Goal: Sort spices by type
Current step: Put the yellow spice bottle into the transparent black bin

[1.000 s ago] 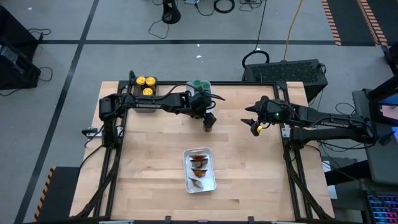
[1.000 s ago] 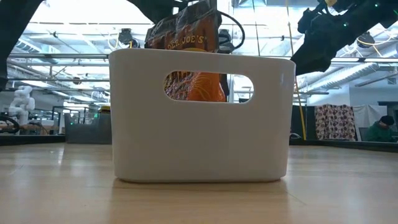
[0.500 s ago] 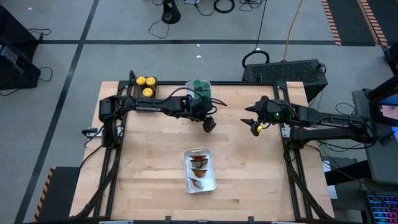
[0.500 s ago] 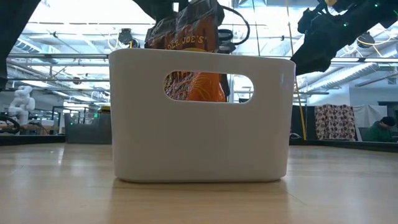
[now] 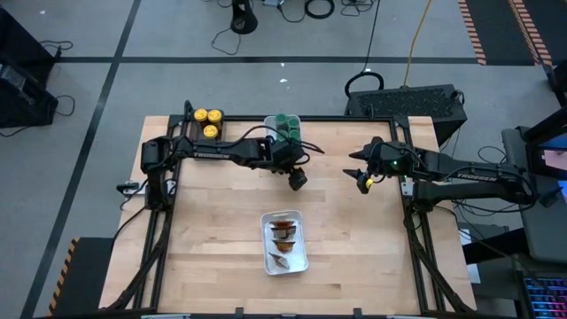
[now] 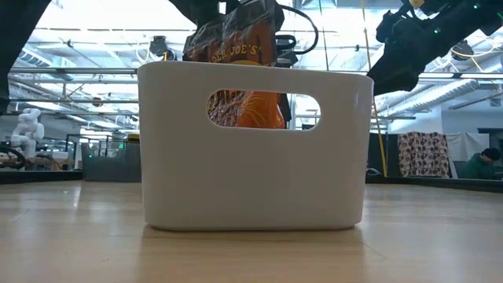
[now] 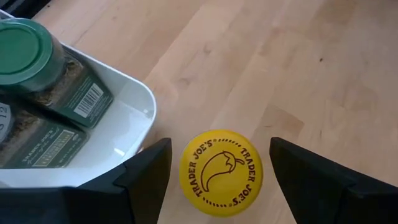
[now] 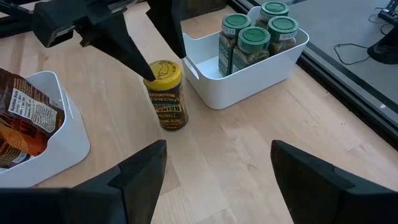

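Hovering over the last yellow-lidded jar | left gripper spread, having shifted slightly away from the green-jar bin | right gripper waiting, spread.

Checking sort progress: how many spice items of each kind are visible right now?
Yellow-lidded jars: 4 (3 grouped at the far edge, 1 loose jar on the table)
Green-lidded jars: 4, in a white bin
Brown-orange packets: 4, overlapping, so approximate
Total: 12
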Action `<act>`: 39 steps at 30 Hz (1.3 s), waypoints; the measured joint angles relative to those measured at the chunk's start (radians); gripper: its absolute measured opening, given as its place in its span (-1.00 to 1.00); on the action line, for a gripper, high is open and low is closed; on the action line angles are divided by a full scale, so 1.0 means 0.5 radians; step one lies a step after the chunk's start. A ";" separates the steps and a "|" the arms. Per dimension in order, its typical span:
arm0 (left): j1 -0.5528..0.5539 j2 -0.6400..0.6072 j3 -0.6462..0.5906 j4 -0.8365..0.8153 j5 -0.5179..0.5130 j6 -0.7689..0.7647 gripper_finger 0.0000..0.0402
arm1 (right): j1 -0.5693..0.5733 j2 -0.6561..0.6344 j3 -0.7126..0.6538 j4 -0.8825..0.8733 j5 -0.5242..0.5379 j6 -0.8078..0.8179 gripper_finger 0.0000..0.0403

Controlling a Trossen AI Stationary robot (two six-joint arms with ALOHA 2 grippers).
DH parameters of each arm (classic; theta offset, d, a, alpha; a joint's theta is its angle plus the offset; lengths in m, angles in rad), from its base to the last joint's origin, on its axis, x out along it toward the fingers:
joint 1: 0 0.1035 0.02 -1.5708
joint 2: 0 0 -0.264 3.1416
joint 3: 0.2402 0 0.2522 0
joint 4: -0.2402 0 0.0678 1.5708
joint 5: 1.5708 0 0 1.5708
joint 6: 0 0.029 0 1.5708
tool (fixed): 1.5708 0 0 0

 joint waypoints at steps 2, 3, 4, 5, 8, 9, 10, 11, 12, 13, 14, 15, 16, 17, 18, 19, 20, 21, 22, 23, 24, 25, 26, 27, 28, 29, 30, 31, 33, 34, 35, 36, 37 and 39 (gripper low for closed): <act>0.000 0.000 0.000 -0.001 0.000 0.002 0.36 | 0.000 0.000 0.000 0.000 0.000 0.000 0.35; 0.000 0.000 0.000 -0.005 0.000 0.002 0.37 | 0.000 0.000 0.000 0.000 0.000 0.000 0.35; 0.001 0.000 0.000 -0.012 0.003 0.002 0.37 | 0.000 0.000 0.000 0.000 0.000 0.000 0.35; 0.002 0.000 -0.001 -0.017 0.008 0.002 0.39 | 0.000 0.000 0.000 0.000 0.000 0.000 0.35; 0.000 0.000 -0.001 -0.030 0.026 0.016 0.44 | 0.000 0.000 0.000 0.000 0.000 0.000 0.35; 0.000 0.000 -0.001 -0.032 0.044 0.017 0.46 | 0.000 0.000 0.000 0.000 0.000 0.000 0.35; 0.000 0.000 -0.001 -0.032 0.063 0.020 0.49 | 0.000 0.000 0.000 0.000 0.000 0.000 0.35; 0.000 0.000 -0.001 -0.032 0.070 0.045 0.52 | 0.000 0.000 0.000 0.000 0.000 0.000 0.35; 0.000 0.000 -0.001 -0.032 0.071 0.062 0.54 | 0.000 0.000 0.001 0.000 0.000 0.000 0.35; 0.000 0.000 -0.001 -0.032 0.071 0.068 0.57 | 0.000 0.000 0.001 -0.001 0.000 -0.001 0.35; 0.000 0.000 -0.001 -0.032 0.071 0.066 0.59 | 0.000 0.000 0.001 0.000 0.000 0.000 0.35; 0.000 0.000 -0.001 -0.032 0.069 0.066 0.61 | 0.000 0.000 0.001 0.000 0.000 0.000 0.35; 0.000 0.000 -0.001 -0.032 0.064 0.066 0.62 | 0.000 0.000 0.001 0.000 0.000 0.000 0.35; 0.000 0.000 -0.002 -0.033 0.057 0.065 0.63 | 0.000 0.000 0.001 0.000 0.000 0.000 0.35; 0.000 0.000 -0.002 -0.033 0.052 0.065 0.63 | 0.000 0.000 0.001 0.000 0.000 -0.001 0.35; 0.000 0.000 -0.002 -0.033 0.045 0.066 0.63 | 0.000 0.000 0.001 0.000 0.000 -0.001 0.35; 0.000 0.000 -0.002 -0.035 0.031 0.067 0.63 | 0.000 0.000 0.001 -0.001 0.000 -0.001 0.35; 0.000 0.006 -0.002 -0.035 0.012 0.069 0.63 | 0.000 0.000 0.001 0.000 0.000 -0.001 0.35; 0.000 0.011 -0.002 -0.032 0.007 0.069 0.63 | 0.000 0.000 0.001 -0.001 0.000 -0.001 0.35; 0.000 0.016 -0.002 -0.035 0.007 0.071 0.63 | 0.000 0.000 0.001 0.000 0.000 -0.001 0.35; 0.000 0.021 -0.004 -0.041 0.006 0.085 0.63 | 0.000 0.001 0.001 -0.001 0.000 -0.001 0.35; 0.000 0.033 -0.004 -0.039 0.005 0.101 0.63 | 0.000 0.001 0.001 -0.001 0.000 -0.001 0.35; 0.000 0.044 -0.004 -0.024 0.005 0.103 0.63 | 0.000 0.001 0.001 -0.001 0.000 -0.001 0.35; 0.000 0.049 -0.004 -0.023 0.006 0.103 0.63 | 0.000 0.001 0.001 -0.001 0.000 -0.001 0.35; 0.000 0.052 -0.004 -0.035 0.006 0.103 0.63 | 0.000 0.001 0.001 -0.002 0.000 -0.001 0.35; 0.000 0.064 -0.005 -0.031 0.006 0.103 0.63 | 0.000 0.001 0.001 -0.001 0.000 -0.001 0.35; 0.000 0.071 -0.004 -0.011 0.006 0.102 0.63 | 0.000 0.001 0.001 -0.001 0.001 -0.001 0.35; 0.000 0.076 -0.004 -0.011 0.006 0.103 0.63 | 0.000 0.001 0.001 -0.002 0.001 -0.004 0.35; 0.000 0.082 -0.005 -0.042 0.006 0.102 0.63 | 0.000 0.001 0.002 -0.002 0.001 -0.007 0.35; 0.000 0.093 -0.004 -0.029 0.006 0.102 0.63 | 0.000 0.001 0.002 -0.002 0.001 -0.007 0.35; 0.000 0.099 -0.003 -0.016 0.006 0.101 0.63 | 0.000 0.001 0.002 -0.002 0.001 -0.008 0.35; 0.000 0.105 -0.004 -0.027 0.006 0.101 0.63 | 0.000 0.001 0.002 -0.002 0.001 -0.008 0.35; 0.000 0.109 -0.004 -0.048 0.006 0.101 0.63 | 0.000 0.001 0.002 -0.002 0.001 -0.008 0.35; 0.000 0.110 -0.005 -0.034 0.004 0.100 0.63 | 0.000 0.001 0.002 -0.002 0.001 -0.008 0.35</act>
